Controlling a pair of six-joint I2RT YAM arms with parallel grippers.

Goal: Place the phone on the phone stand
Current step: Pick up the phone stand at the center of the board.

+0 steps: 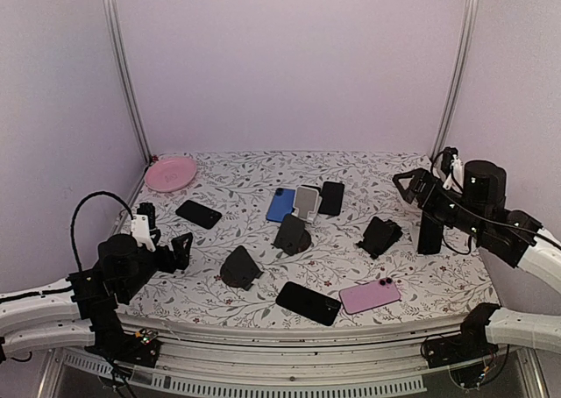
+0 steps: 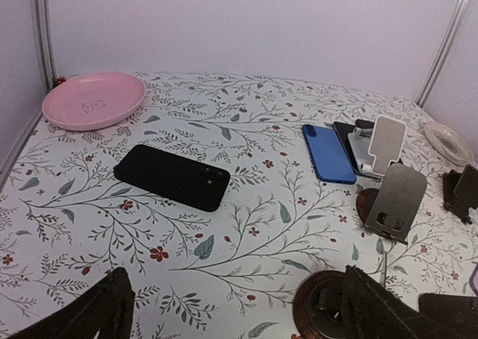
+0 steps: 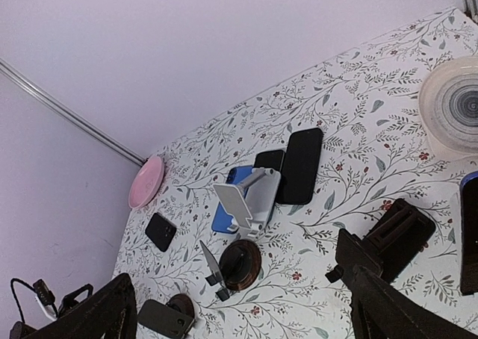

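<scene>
Left gripper [image 1: 166, 237]: the jaws are standing wide apart, with nothing between them. In its wrist view the two fingers [image 2: 95, 313] are showing only at the lower corners. The gripper is hanging low over the near-left part of the floral mat [image 1: 263, 174]. It is pointing toward the far side, with its arm lying folded along the near-left table edge.

Right gripper [image 1: 414, 184]: the jaws are also gaping wide and holding nothing. It is sitting raised above the right edge of the mat and facing left toward the middle, with the elbow bent behind it.

Phones, all lying flat on the mat:
- A black phone [image 1: 198, 214] is lying just ahead of the left gripper.
- A blue phone [image 1: 280, 204] is lying just left of the white stand [image 1: 307, 202].
- A second black phone [image 1: 331, 198] is lying on that stand's right.
- A third black phone [image 1: 308, 303] and a pink phone [image 1: 369, 295] are lying near the front edge.

Three dark stands [image 1: 291, 234] are sitting mid-mat. A pink plate [image 1: 170, 174] is resting in the far-left corner.
</scene>
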